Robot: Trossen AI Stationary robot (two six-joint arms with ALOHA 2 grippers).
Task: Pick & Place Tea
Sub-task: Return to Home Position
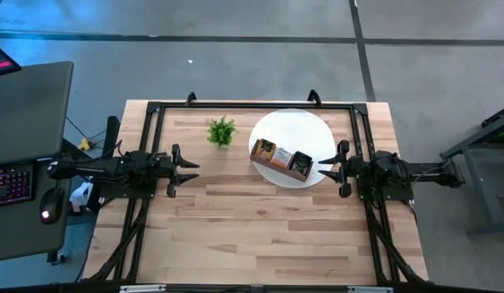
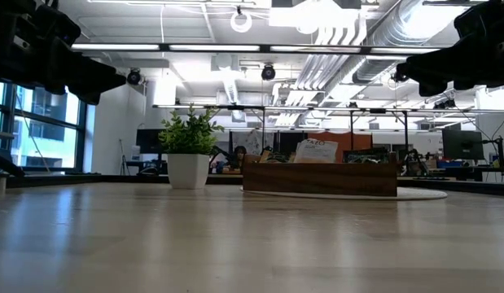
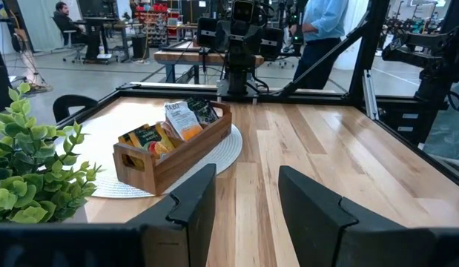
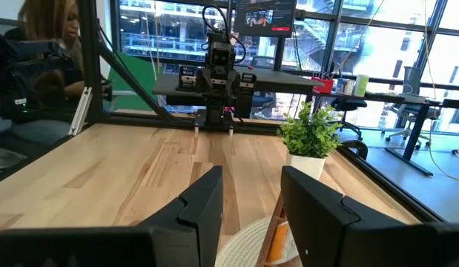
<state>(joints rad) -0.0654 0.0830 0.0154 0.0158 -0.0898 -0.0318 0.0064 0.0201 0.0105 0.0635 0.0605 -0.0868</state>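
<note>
From above, the left gripper (image 1: 192,169) and the right gripper (image 1: 321,168) face each other, both spread and empty. The wooden compartment tray (image 1: 276,168) holding the tea sachets (image 1: 282,155) sits just ahead of the right gripper and well beyond the left. At table height, both grippers hang clear above the wood. Each wrist view shows its own fingers (image 3: 193,202) (image 4: 205,196) apart. No loose sachet shows, so this looks like the homing step, and the next move needs no retreat from the tray.
</note>
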